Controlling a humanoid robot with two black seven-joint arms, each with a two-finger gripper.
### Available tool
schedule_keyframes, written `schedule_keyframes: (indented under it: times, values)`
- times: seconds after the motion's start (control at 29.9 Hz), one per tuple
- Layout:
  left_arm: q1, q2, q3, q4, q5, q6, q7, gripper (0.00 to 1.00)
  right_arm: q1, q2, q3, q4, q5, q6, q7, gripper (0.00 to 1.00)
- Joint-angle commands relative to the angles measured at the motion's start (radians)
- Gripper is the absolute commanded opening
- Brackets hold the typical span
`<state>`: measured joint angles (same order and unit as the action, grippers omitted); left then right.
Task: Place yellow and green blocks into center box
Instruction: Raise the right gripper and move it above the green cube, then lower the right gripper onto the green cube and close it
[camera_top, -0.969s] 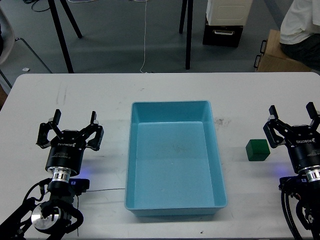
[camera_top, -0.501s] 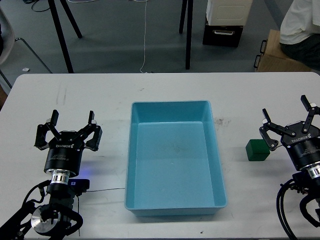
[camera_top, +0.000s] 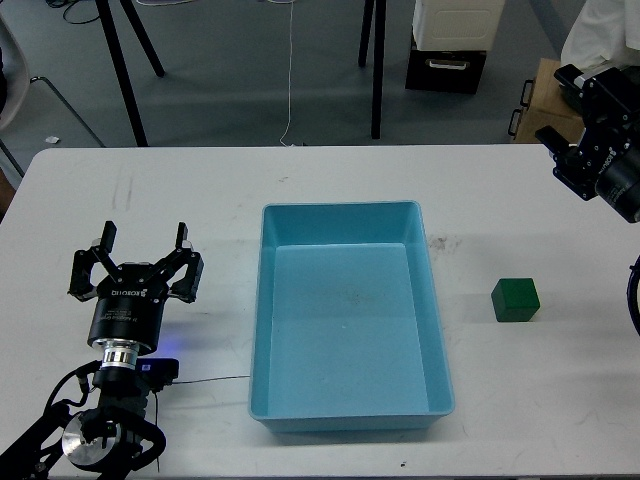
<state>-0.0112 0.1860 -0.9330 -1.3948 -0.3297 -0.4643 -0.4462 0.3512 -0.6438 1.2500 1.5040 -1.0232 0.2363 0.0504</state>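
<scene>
The left claw (camera_top: 140, 255) is held above the left part of the bench (camera_top: 200, 190), its fingers spread wide and pointing away from the robot, with nothing between them. It sits well apart from the blue box (camera_top: 350, 315), which reads as a waiting pose, since nothing for it to take shows on that side.

The right claw (camera_top: 585, 125) is raised near the far right edge of the view, above the bench's far right corner. It is seen dark and partly cut off, so whether its fingers are wide or narrow cannot be told; nothing appears to be held in it.

The green block (camera_top: 516, 299) rests on the bench to the right of the box, near its right wall but not touching, and well apart from the right claw. It sits upright and free on all sides, so a grasp from above looks open.

The box lies in the middle of the bench, open side up and empty. No yellow block is visible anywhere, so neither block is in place yet.
</scene>
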Motion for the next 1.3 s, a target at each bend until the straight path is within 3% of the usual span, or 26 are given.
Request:
schedule_keyframes:
  times: [0.0, 0.07, 0.3, 0.4, 0.57, 0.7, 1.27]
  values:
    - [-0.001, -0.002, 0.0, 0.0, 0.0, 0.003, 0.0, 1.0, 0.121, -0.109, -0.165, -0.086, -0.228, -0.009, 0.275, 0.98]
    - [-0.001, -0.002, 0.0, 0.0, 0.0, 0.006, 0.0, 1.0, 0.205, -0.125, -0.243, -0.143, -0.348, -0.012, 0.438, 0.98]
    - [-0.001, -0.002, 0.0, 0.022, 0.0, 0.006, 0.0, 1.0, 0.415, -0.223, -0.489, -0.203, -0.5, 0.0, 0.438, 0.95]
    - [-0.003, 0.0, 0.0, 0.023, 0.0, 0.007, 0.0, 1.0, 0.561, -0.229, -0.685, -0.208, -0.642, 0.003, 0.438, 0.9]
    - [-0.003, -0.002, 0.0, 0.027, 0.0, 0.007, 0.0, 1.0, 0.785, -0.228, -1.056, -0.206, -0.849, 0.003, 0.438, 0.9]
    - [-0.003, -0.002, 0.0, 0.033, 0.0, 0.009, 0.0, 1.0, 0.882, -0.22, -1.242, -0.197, -0.922, 0.001, 0.438, 0.9]
    - [-0.01, -0.003, 0.0, 0.036, 0.0, 0.012, 0.0, 1.0, 0.93, -0.065, -1.549, -0.234, -1.1, 0.0, 0.438, 0.91]
